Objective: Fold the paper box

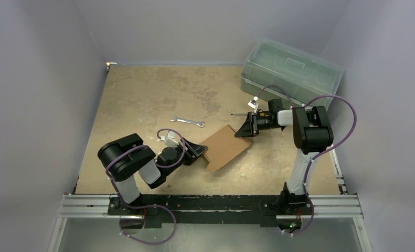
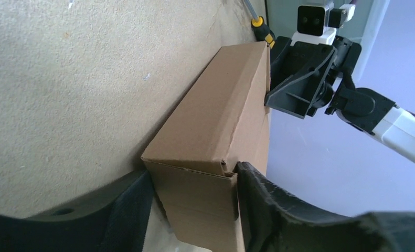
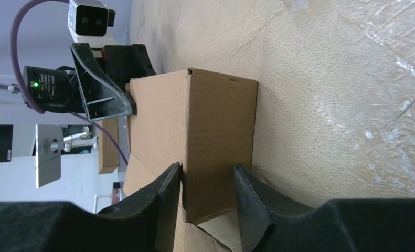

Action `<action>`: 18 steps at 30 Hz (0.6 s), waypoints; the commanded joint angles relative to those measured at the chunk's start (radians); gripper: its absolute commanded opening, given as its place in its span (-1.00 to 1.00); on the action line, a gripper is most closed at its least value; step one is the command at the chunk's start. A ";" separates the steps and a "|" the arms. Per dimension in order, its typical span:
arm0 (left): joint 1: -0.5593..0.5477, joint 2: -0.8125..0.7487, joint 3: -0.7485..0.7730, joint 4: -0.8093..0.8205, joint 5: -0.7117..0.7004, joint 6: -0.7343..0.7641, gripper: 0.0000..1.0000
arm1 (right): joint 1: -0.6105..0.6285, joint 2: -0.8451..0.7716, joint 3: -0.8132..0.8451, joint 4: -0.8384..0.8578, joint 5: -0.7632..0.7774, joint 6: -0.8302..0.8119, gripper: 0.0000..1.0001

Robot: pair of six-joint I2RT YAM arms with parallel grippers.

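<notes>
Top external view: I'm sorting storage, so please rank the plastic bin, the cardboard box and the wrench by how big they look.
Largest to smallest:
1. plastic bin
2. paper box
3. wrench
The gaps are clear, and nearness to the camera does not blur the order.

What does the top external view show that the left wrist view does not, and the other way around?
Only the top external view: a wrench. Only the left wrist view: the near end face of the paper box with its flap seam, and the left end effector closed around that end. Both: the paper box lying between the two arms, with the right end effector at its far end.
</notes>
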 commanded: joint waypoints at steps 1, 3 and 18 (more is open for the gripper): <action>-0.007 0.016 0.003 0.150 -0.008 -0.044 0.00 | -0.017 -0.005 0.014 -0.075 0.008 -0.040 -0.09; -0.006 0.001 -0.010 0.138 -0.013 -0.037 -0.16 | -0.015 -0.033 0.019 -0.086 0.003 -0.064 -0.02; -0.005 -0.383 -0.056 -0.276 -0.077 0.031 -0.42 | -0.016 -0.384 0.094 -0.314 0.062 -0.388 0.45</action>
